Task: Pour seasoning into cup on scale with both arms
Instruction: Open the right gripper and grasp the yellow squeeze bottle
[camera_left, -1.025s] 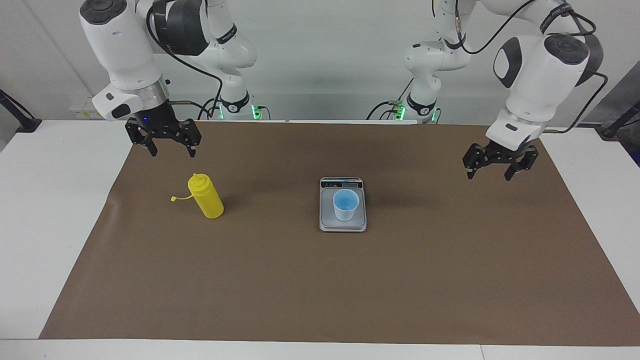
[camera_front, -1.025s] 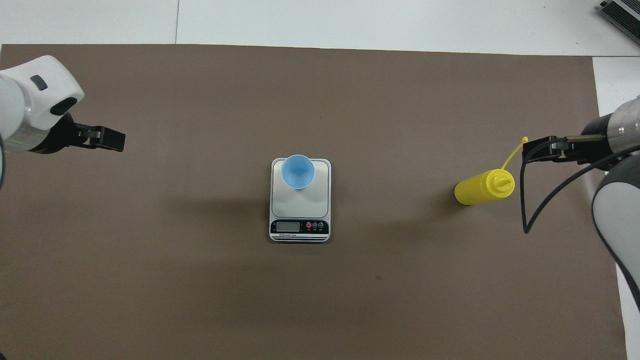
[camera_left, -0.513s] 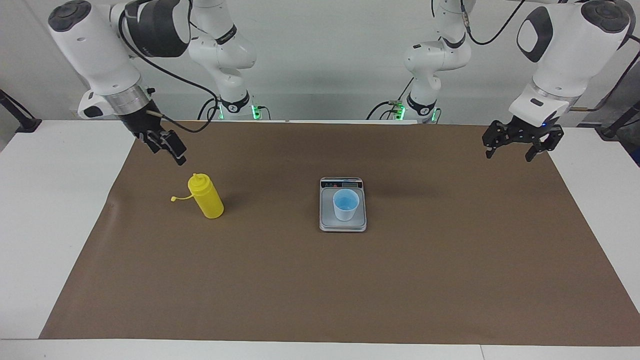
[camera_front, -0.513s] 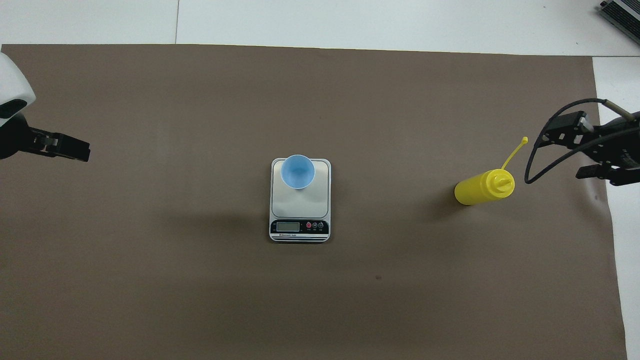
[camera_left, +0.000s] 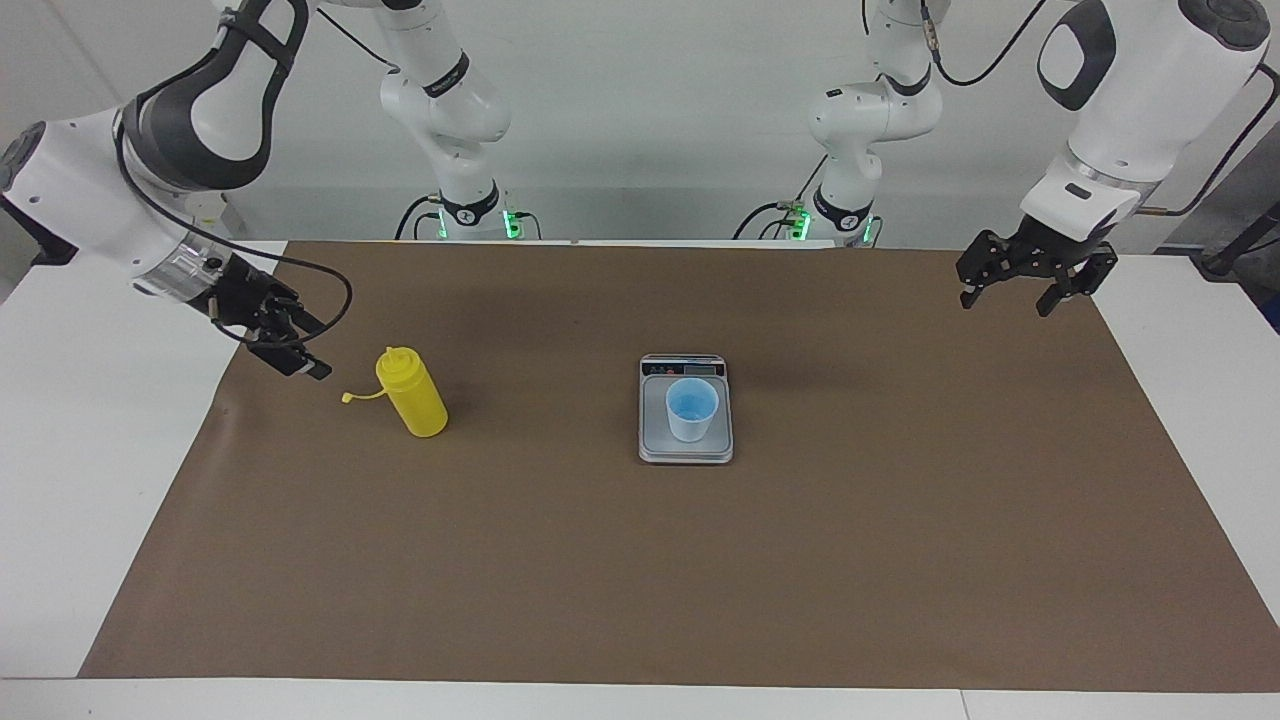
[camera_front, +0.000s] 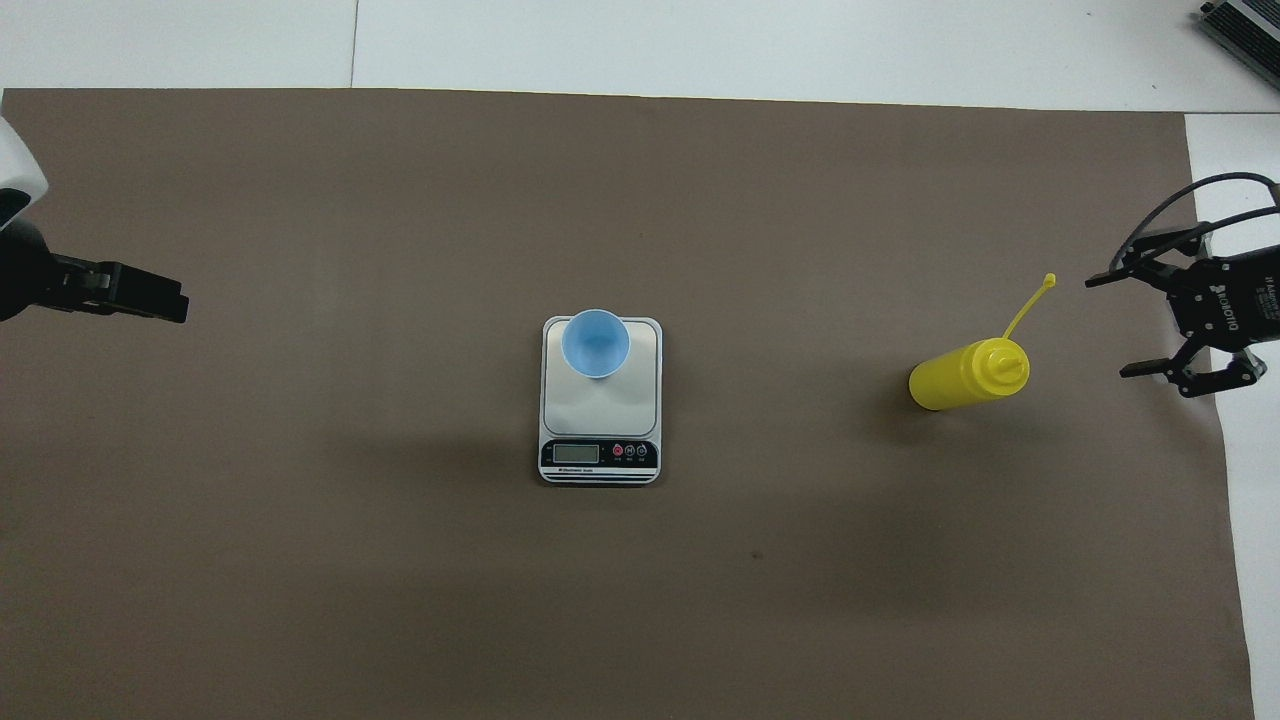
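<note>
Standing upright on the brown mat, the bright yellow plastic squeeze bottle (camera_left: 411, 392) sits just beside the right gripper (camera_left: 296, 345), whose fingers are spread and empty. The left gripper (camera_left: 1004, 296), also spread and empty, hangs over the mat's edge, well apart from the pale blue tapered plastic cup (camera_left: 691, 409) on the flat silver-grey kitchen scale (camera_left: 651, 445).

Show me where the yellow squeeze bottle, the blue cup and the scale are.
yellow squeeze bottle (camera_left: 415, 400): facing view, on the middle of its body.
blue cup (camera_left: 691, 414): facing view, on its outer wall.
scale (camera_front: 598, 453): overhead view, on the dark display strip at the end nearer to the robots.
</note>
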